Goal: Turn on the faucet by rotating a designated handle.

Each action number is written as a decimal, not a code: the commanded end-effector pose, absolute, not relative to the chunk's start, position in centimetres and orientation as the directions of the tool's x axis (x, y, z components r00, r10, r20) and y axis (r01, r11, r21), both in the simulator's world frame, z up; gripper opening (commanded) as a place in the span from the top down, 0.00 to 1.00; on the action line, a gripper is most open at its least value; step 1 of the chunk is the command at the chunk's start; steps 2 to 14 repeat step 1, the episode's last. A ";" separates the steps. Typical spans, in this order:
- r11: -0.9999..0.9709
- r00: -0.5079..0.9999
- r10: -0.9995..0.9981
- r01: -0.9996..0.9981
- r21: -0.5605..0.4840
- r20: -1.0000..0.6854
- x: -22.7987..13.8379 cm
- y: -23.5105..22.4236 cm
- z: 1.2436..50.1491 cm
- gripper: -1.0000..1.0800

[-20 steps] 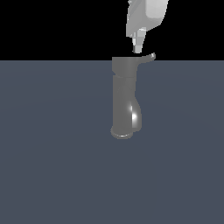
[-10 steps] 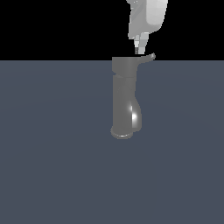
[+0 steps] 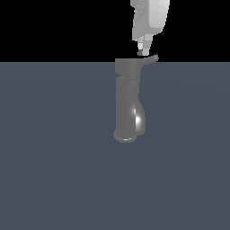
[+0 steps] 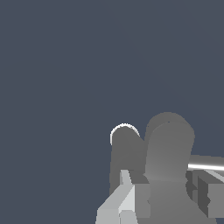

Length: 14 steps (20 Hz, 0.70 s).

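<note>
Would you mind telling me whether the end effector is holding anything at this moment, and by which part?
Nothing appears held: the end effector hangs just above the faucet cap, over the handle, with its open fingers on either side of it.

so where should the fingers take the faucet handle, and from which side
Probably near the upturned tip of the handle, coming down from above, where the gripper hovers now. The lever is thin and sticks out sideways from the cap of the faucet toward the exterior view's right, so its far end gives the most turning leverage.
</note>
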<state>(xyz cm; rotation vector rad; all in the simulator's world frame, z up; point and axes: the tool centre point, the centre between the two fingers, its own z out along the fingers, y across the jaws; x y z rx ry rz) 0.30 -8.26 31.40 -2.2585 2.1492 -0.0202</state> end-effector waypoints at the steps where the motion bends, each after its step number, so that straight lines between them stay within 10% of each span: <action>1: 0.015 -0.015 -1.000 -1.000 0.000 0.000 -0.2 -12.5 29.7 1.00; 14: 0.015 -0.015 -1.000 -1.000 0.000 0.000 -0.2 -12.5 29.7 1.00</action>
